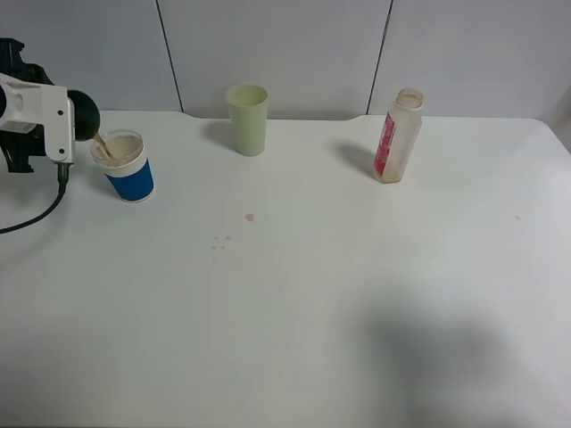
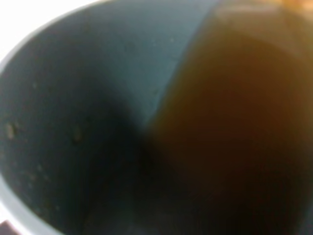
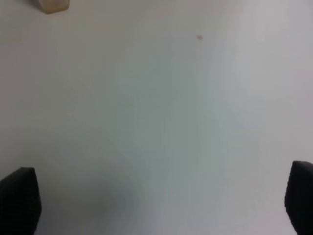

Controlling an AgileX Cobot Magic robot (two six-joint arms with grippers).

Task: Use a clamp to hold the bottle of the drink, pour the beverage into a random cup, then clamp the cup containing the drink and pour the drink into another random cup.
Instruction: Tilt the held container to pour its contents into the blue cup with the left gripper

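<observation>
Near the worktop's left edge, toward the rear, gripped the teal-green tumbler with the left gripper, closed tight on it, its fingers hidden behind the white wrist housing. Hung the right gripper above bare worktop, with black fingertips spread as wide as they go and nothing between them. Held the tumbler off the surface, tipped far over, mouth turned toward the blue-banded white cup. Poured the beverage in a thin reddish-brown stream from the tumbler's lip into that cup's pinkish inside. Saw through the left wrist camera only the tumbler's dark teal inner wall, with brown liquid pooled along one side. Found the blue-banded cup upright just beside the left edge, right under the tumbler's lip. Found the pale yellow-green cup upright near the rear edge, left of the middle, well apart from the pour. Found the bottle upright near the rear edge, right of the middle, with a brownish tint low in it. Spotted a few small drops toward the worktop's middle.
</observation>
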